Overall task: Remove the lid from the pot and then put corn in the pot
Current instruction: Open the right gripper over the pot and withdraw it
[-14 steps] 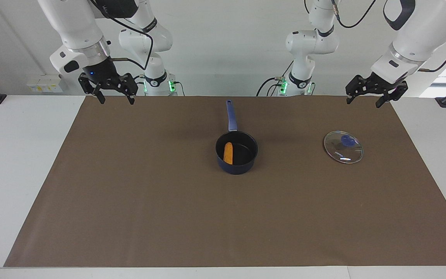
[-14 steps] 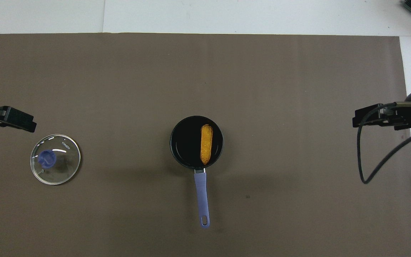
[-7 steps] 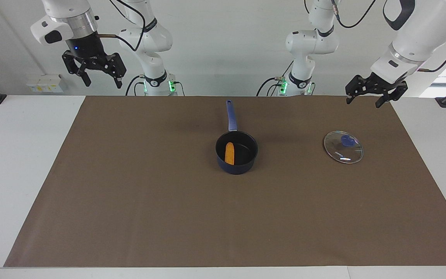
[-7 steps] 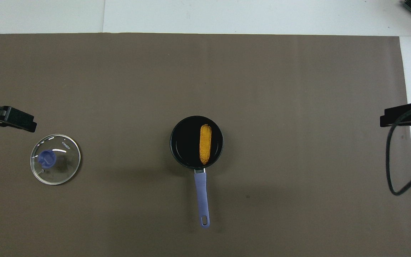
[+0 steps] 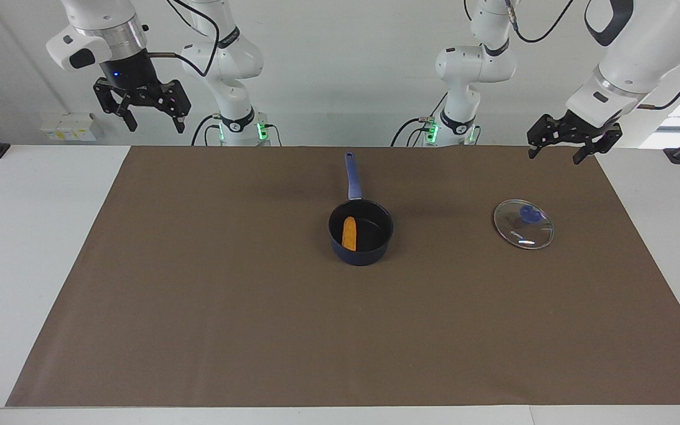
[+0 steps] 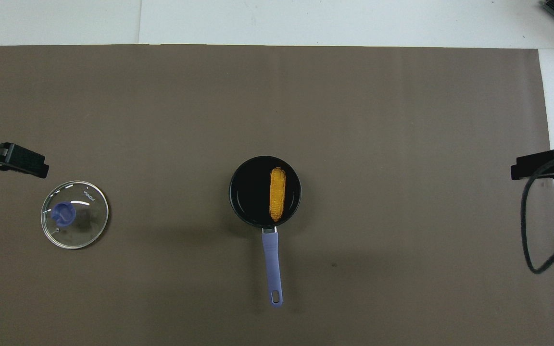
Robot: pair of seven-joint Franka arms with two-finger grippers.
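The pot [image 5: 360,232] stands on the brown mat [image 5: 198,307] about midway between the two ends of the desk [image 5: 33,236], its long blue handle pointing toward the robots, and the corn [image 5: 349,232] lies inside it on the black bottom, along the handle's line and on the side toward the right arm's end. The lid [image 5: 523,224] lies flat on the mat well apart from the pot, toward the left arm's end, knob up. None of these three has shifted over the last second. What has changed is the right gripper [image 5: 151,121]: a second ago it already hung high, over the mat's edge at its own end; now it is raised a little higher and drawn out toward that end, and in the overhead view only a dark tip [image 6: 539,165] shows at the frame's edge over the mat's border. Its jaws stand wide apart and hold nothing. The left gripper [image 5: 556,153] waits where it was, up over the mat at the left arm's end, about midway between the edge nearest the robots and the far one, with the lid a little nearer the robots than the gripper; its jaws are likewise spread wide and empty.
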